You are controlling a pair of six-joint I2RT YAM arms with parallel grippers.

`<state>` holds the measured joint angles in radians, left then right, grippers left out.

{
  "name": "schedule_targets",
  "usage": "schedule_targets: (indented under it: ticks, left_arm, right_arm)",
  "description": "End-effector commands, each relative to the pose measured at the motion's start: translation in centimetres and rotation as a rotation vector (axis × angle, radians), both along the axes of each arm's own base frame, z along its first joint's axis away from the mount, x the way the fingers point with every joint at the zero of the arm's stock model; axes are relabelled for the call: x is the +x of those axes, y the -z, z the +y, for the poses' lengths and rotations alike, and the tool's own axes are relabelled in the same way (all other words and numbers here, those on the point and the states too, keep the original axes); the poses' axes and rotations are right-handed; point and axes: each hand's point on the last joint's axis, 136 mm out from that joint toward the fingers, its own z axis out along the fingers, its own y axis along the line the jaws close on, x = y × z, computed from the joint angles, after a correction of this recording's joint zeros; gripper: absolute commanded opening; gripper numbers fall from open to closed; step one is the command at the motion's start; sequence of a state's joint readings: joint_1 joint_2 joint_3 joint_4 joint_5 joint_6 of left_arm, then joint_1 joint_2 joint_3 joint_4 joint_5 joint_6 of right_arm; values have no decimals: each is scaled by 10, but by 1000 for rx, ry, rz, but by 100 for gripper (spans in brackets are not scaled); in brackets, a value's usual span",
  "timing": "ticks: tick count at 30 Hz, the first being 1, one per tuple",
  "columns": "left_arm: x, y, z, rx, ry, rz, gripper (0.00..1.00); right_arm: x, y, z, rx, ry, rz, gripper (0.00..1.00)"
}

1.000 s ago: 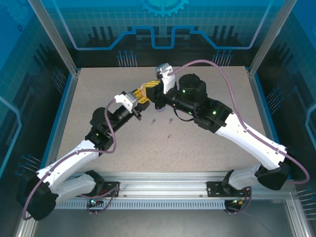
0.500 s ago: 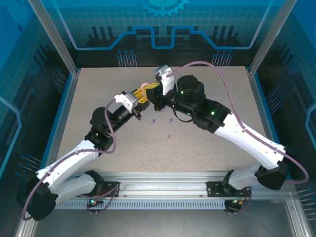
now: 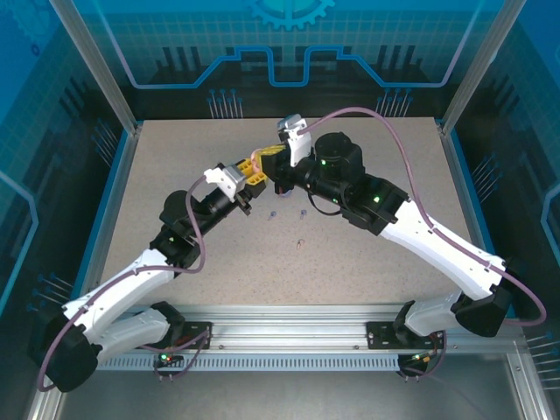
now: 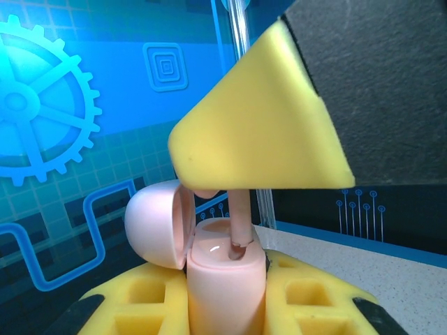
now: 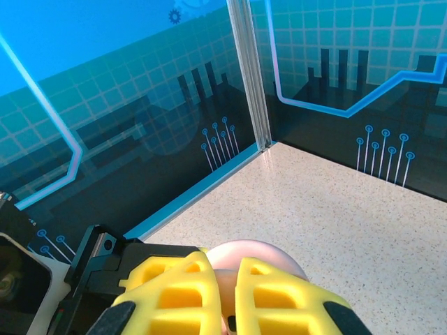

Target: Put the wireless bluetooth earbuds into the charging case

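The pink case (image 4: 225, 276) is held upright above the counter (image 3: 367, 262), pinched tight between the two yellow fingers of the left tool (image 4: 227, 314). Its round lid (image 4: 155, 222) is tipped open to the left. The right tool (image 5: 229, 296) is squeezed shut on a pink earbud (image 4: 239, 222), and the stem of that earbud is poked down into the open top of the case. The two tools are pressed close together here, so the case is boxed in by yellow fingers from above and below. On the counter just in front of the tools, one purple earbud (image 3: 273, 214) and a second purple earbud (image 3: 303, 212) are seen lying near each other. A lone earbud (image 3: 301, 244) is seen a little nearer to the arm bases. Lots of bare counter is left on both sides. The counter is shut in by blue walls (image 3: 289, 52) at the back and sides, and a metal rail (image 3: 289, 337) is fixed along the near edge.
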<state>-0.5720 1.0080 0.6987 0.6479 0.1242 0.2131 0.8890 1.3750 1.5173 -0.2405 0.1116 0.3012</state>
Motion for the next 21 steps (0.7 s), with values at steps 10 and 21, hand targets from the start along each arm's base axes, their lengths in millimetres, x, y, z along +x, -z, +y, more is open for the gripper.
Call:
schedule_targets:
  ticks: [10, 21]
  left_arm:
    - [-14, -37, 3, -38, 14, -100, 0]
    - [-13, -36, 2, -38, 14, -92, 0]
  right_arm:
    - [5, 10, 0, 4, 4, 27, 8]
    - [1, -3, -5, 44, 9, 21, 33]
